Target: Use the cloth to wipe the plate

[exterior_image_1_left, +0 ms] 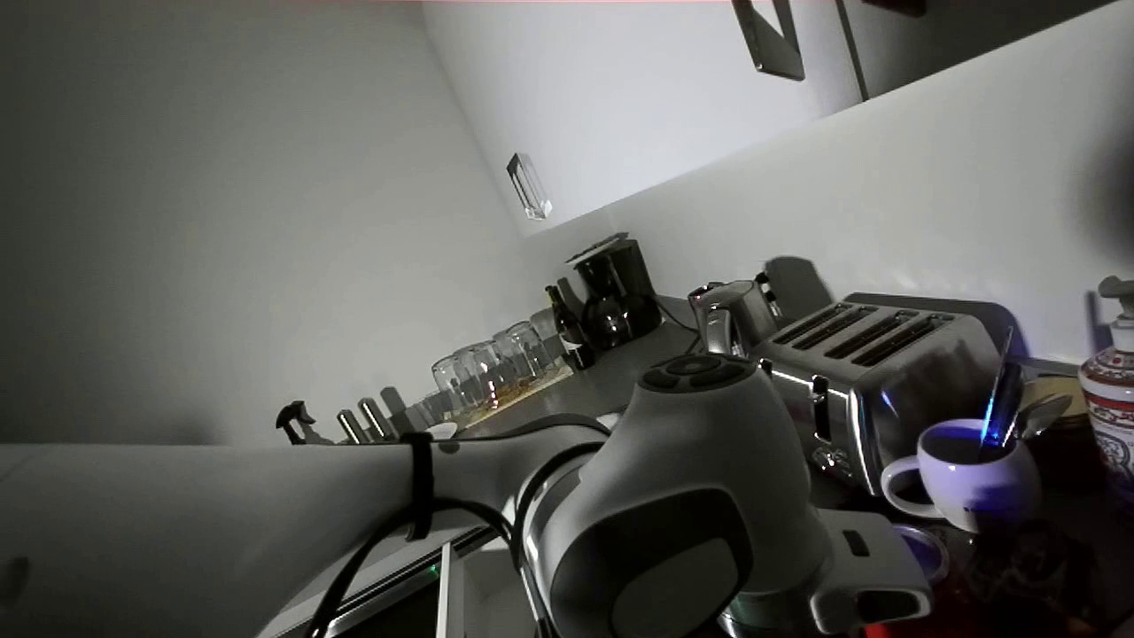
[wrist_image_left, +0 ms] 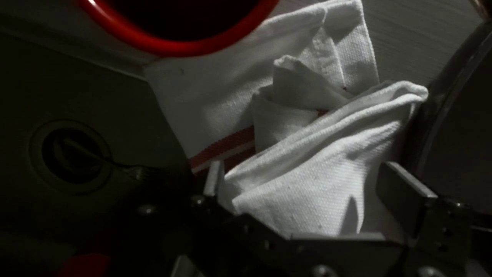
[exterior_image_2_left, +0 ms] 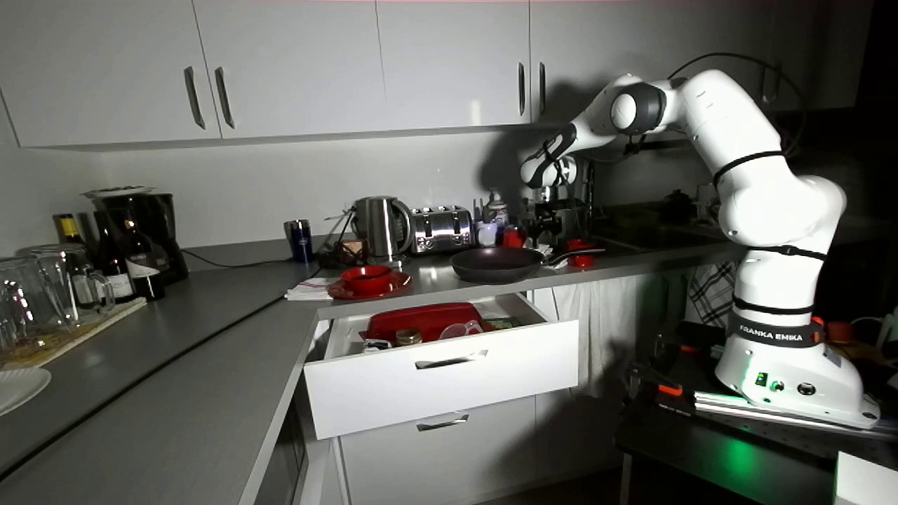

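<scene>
White cupboards [exterior_image_2_left: 295, 70] run along the wall [exterior_image_2_left: 266, 179] above the grey bench [exterior_image_2_left: 140, 379], and my arm [exterior_image_2_left: 733, 126] arches over from the right of an exterior view to the bench near the sink [wrist_image_left: 111, 104]. The drawer [exterior_image_2_left: 505, 372] beneath the bench top stands pulled out. The toaster [exterior_image_2_left: 440, 231] stands near the wall. The plate [exterior_image_2_left: 497, 264], dark, round, shallow and rather like a pan, lies in front of the toaster and to the right in that view; in the wrist view its rim curves up the right side. The kettle [exterior_image_1_left: 744, 312] stands next to the toaster, on its left in both exterior views. The cloth [wrist_image_left: 288, 134], white with red stripes, lies folded and rumpled on the bench, between the sink and the plate and right under my hand [wrist_image_left: 303, 177]. My fingers [wrist_image_left: 401, 204] are spread wide, and a raised fold of the cloth sits in the space between them; whether either finger touches the fabric I cannot tell. At the top of the wrist view, the red bowl [wrist_image_left: 180, 49] hides an edge of the cloth. The mug [exterior_image_1_left: 983, 492] stands beside the toaster, a spoon [exterior_image_1_left: 1047, 413] leaning in it.
</scene>
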Controlling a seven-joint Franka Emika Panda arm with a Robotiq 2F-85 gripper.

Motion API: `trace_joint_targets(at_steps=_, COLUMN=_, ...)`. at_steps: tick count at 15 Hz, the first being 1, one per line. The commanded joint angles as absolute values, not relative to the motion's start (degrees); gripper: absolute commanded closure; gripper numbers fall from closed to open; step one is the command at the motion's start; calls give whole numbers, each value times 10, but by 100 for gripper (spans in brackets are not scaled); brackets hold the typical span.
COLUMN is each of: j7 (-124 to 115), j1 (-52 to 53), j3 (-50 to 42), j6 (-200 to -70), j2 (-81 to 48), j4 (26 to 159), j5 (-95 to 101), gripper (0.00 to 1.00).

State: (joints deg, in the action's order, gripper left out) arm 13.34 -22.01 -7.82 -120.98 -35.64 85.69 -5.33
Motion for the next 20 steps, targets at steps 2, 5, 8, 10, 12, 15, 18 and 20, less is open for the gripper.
trace_joint_targets(at_steps=2, j7=104, j1=-218, j3=-86, j6=-1180, j2=-402, j4=806, j5=-49, gripper=0)
trace_joint_targets(at_steps=5, j7=100, j1=-218, j3=-86, j6=-1185, j2=-412, j4=800, j5=-47, gripper=0)
trace_joint_targets(at_steps=8, j7=101, j1=-219, j3=-87, j6=-1189, j2=-414, j4=798, j5=-46, gripper=0)
trace_joint_targets(at_steps=10, j7=100, j1=-219, j3=-89, j6=-1190, j2=-412, j4=797, j5=-45, gripper=0)
trace_joint_targets(at_steps=12, j7=99, j1=-220, j3=-89, j6=-1188, j2=-412, j4=795, j5=-46, gripper=0)
trace_joint_targets(at_steps=15, j7=100, j1=-221, j3=-88, j6=-1186, j2=-412, j4=794, j5=-48, gripper=28)
trace_joint_targets(at_steps=18, j7=103, j1=-222, j3=-86, j6=-1183, j2=-410, j4=794, j5=-50, gripper=47)
trace_joint_targets(at_steps=20, j7=106, j1=-223, j3=-85, j6=-1182, j2=-407, j4=795, j5=-52, gripper=62)
